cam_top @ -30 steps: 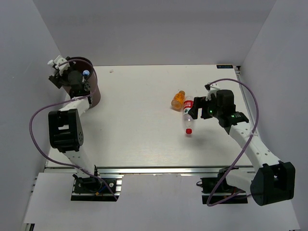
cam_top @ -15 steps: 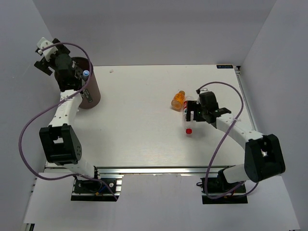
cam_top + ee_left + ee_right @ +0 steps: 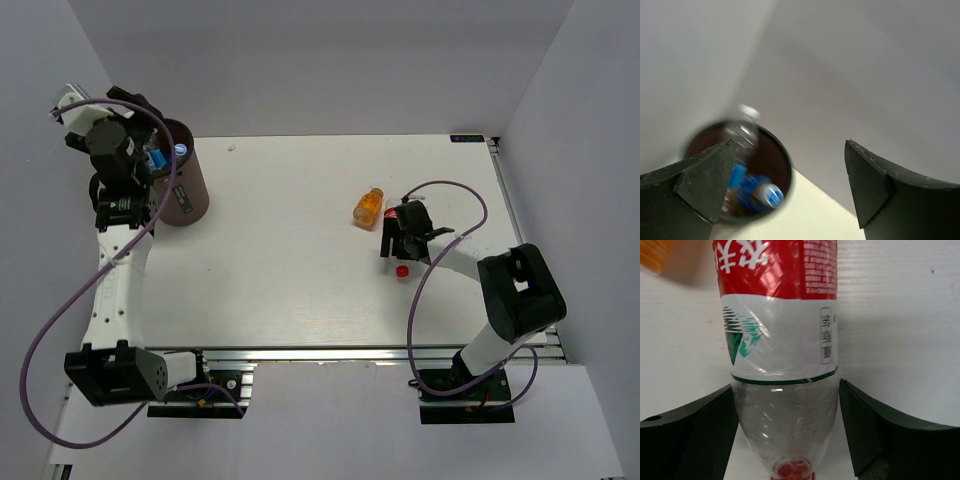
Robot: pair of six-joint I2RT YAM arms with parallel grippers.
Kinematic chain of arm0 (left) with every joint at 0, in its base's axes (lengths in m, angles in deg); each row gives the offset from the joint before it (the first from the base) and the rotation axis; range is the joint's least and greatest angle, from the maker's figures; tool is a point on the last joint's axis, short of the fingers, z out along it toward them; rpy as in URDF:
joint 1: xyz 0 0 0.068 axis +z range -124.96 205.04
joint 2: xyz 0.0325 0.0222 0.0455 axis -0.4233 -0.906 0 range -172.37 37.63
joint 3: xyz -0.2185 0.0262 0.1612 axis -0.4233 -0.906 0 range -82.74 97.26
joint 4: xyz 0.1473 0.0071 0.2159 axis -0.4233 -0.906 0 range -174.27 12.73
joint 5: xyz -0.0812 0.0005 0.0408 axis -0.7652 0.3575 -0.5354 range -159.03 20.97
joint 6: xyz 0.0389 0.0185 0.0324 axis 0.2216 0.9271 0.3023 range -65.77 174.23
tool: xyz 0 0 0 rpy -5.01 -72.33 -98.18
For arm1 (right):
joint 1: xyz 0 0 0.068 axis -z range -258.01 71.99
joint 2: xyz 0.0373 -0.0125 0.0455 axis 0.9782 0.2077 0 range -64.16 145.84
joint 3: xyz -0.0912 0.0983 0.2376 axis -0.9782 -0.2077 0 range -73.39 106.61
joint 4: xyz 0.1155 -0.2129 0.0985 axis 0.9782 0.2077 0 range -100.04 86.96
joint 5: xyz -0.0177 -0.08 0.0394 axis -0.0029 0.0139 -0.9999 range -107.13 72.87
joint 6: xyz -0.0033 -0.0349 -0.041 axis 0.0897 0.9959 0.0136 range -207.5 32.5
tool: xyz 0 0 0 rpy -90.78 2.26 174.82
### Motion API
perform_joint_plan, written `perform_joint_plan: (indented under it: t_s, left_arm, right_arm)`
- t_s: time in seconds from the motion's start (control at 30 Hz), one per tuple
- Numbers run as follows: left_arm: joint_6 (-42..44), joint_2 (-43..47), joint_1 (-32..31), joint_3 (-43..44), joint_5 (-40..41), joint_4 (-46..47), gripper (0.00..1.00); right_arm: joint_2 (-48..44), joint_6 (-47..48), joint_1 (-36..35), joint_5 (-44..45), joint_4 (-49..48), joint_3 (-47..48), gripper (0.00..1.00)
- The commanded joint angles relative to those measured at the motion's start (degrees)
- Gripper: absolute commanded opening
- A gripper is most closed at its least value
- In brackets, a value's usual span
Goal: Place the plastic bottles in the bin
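A clear bottle [image 3: 782,355] with a red label and red cap [image 3: 401,270] lies on the white table. My right gripper [image 3: 393,240] is open and low over it, one finger on each side of the bottle's shoulder [image 3: 786,385]. Just behind it lies an orange bottle [image 3: 368,207], with one corner showing in the right wrist view [image 3: 657,252]. The brown bin [image 3: 185,190] stands at the far left. My left gripper [image 3: 150,152] hangs open above its rim with nothing between its fingers [image 3: 790,145]. Inside the bin [image 3: 782,165] are a blue-capped bottle [image 3: 765,195] and a blurred clear one [image 3: 742,127].
White walls close in the table on the left, back and right. The bin stands close to the left wall. The right arm's cable [image 3: 450,190] loops over the table behind the right gripper.
The right arm has swung in and come down over the red-capped bottle. The left arm has stretched up and back above the bin.
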Motion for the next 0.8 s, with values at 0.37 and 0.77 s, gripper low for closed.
perform_joint_plan:
  t_s: [0.37,0.77]
  left_arm:
    - [-6.46,3.63,-13.0,-10.86,-37.45,-2.61,0.98]
    - [-13.84,-8.5,-23.9,-12.1,-66.81,13.13,0.98]
  right_arm:
    - [-16.38,1.28,-0.27,0.98,-1.81,-4.28,0.37]
    - [-30.46,14.81,-5.71,-42.89,-9.45,-5.6,0.31]
